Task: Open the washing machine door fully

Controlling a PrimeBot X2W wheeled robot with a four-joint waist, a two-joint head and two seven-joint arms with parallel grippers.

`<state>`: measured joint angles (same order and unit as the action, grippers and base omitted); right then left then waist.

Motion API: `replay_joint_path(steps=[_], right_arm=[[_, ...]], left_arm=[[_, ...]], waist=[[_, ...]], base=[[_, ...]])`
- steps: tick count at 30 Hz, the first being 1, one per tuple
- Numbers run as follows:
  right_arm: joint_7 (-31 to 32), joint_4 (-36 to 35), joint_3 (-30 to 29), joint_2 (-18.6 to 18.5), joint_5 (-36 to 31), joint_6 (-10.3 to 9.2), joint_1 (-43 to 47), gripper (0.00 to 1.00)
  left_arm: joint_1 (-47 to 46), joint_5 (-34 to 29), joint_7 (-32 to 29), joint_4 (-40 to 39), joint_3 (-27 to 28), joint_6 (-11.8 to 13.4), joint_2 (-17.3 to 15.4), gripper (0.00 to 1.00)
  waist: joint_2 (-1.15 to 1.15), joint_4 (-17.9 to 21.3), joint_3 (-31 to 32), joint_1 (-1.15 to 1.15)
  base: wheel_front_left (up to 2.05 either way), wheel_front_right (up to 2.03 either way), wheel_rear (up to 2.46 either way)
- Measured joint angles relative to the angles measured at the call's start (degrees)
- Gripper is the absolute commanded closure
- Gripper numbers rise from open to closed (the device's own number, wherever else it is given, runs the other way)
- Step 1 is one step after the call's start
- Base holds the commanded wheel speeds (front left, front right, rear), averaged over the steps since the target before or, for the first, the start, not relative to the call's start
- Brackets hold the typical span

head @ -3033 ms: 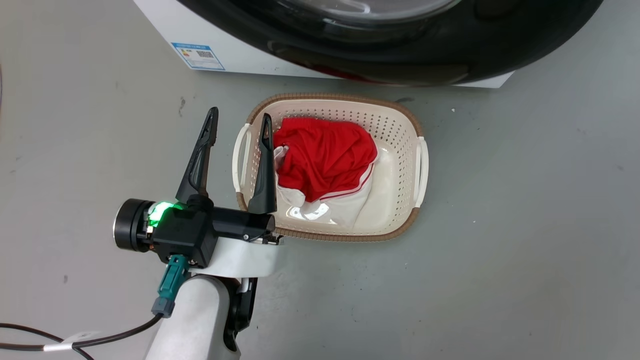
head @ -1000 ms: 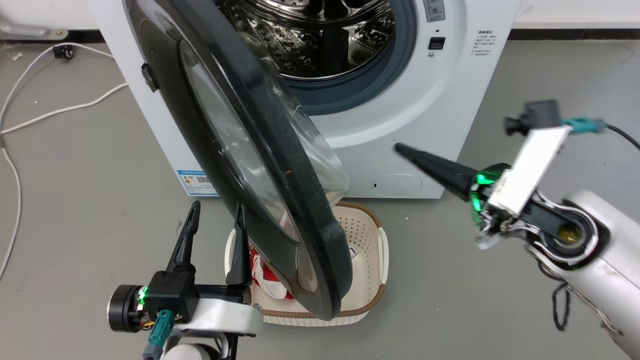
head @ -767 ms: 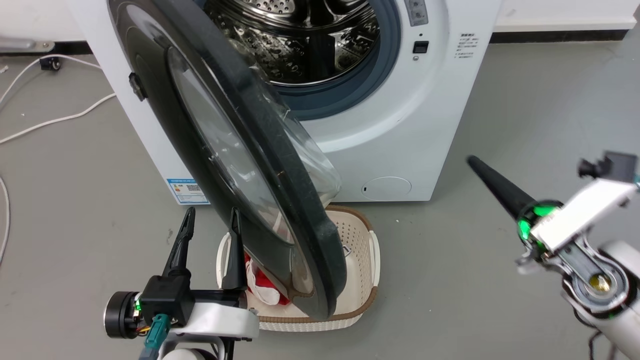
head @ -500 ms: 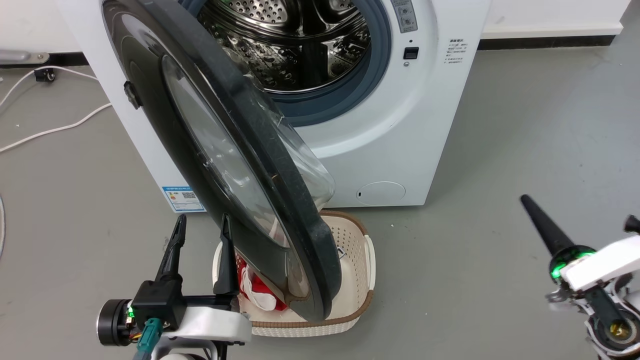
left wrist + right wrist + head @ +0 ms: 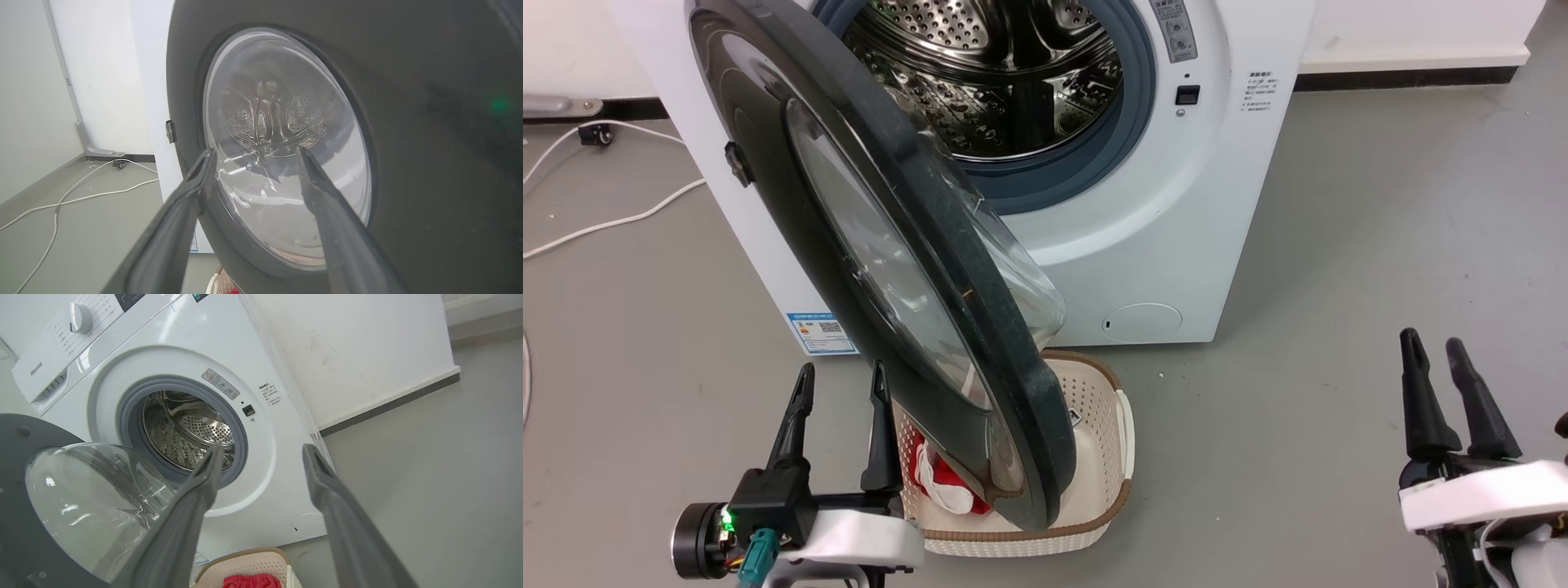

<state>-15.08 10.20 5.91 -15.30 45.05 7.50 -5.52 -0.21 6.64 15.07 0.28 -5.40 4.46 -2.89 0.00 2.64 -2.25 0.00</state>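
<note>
The washing machine door (image 5: 907, 269), a big glossy black disc with a bulging clear glass centre, stands swung out to the left of the white machine (image 5: 1176, 204), baring the steel drum (image 5: 988, 73). My left gripper (image 5: 841, 377) is open at the lower left, just left of the door's lower rim, holding nothing. In the left wrist view the left gripper (image 5: 253, 153) faces the door's (image 5: 429, 122) outer glass close up. My right gripper (image 5: 1433, 343) is open and empty at the lower right, far from the door. The right wrist view looks past the right gripper (image 5: 263, 449) at the door's glass bowl (image 5: 90, 498).
A cream perforated laundry basket (image 5: 1107, 457) with red and white cloth (image 5: 939, 486) sits on the floor under the door's lower edge. White cables (image 5: 613, 216) lie on the grey floor at the left. A small round white flap (image 5: 1142, 321) is low on the machine front.
The head camera has risen from the basket to the machine, whose door now stands swung out. My right arm has moved from near the machine front to the lower right, fingers now pointing up.
</note>
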Motion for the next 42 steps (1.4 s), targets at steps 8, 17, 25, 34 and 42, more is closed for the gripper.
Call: replay_joint_path(steps=[8,17,25,34,42], right_arm=[[3.9,-14.1,-7.4,8.8,-30.3,0.0,4.4,0.0],[8.9,-19.6,-4.3,11.6,-41.4,0.01,10.3,0.0],[8.1,-17.9,-4.2,12.1,-42.4,0.01,10.8,0.0],[8.0,-17.4,-4.5,12.2,-42.0,0.01,10.8,0.0],[7.4,-17.2,-4.6,12.3,-41.0,0.01,10.6,0.0]], left_arm=[[0.0,-0.4,0.0,0.1,0.0,-0.2,0.0,0.0],[0.0,-1.3,0.0,0.1,0.0,-0.5,-0.1,0.0],[-0.2,-1.9,0.0,0.1,0.0,-0.5,-0.1,0.0],[-0.3,-2.6,0.0,-0.5,-0.2,-0.7,-0.3,0.0],[-0.5,-2.9,0.0,-2.0,-0.6,-0.9,-0.3,1.0]], waist=[[0.0,-0.5,-0.1,0.0],[0.0,-1.1,-0.2,0.0],[0.0,-1.7,-0.5,0.0],[0.0,-1.7,-0.7,0.0],[0.0,-1.6,-1.0,0.0]], base=[[0.0,0.0,0.0],[0.0,0.0,0.0],[0.0,0.0,0.0],[0.0,0.0,0.0],[0.0,0.0,0.0]])
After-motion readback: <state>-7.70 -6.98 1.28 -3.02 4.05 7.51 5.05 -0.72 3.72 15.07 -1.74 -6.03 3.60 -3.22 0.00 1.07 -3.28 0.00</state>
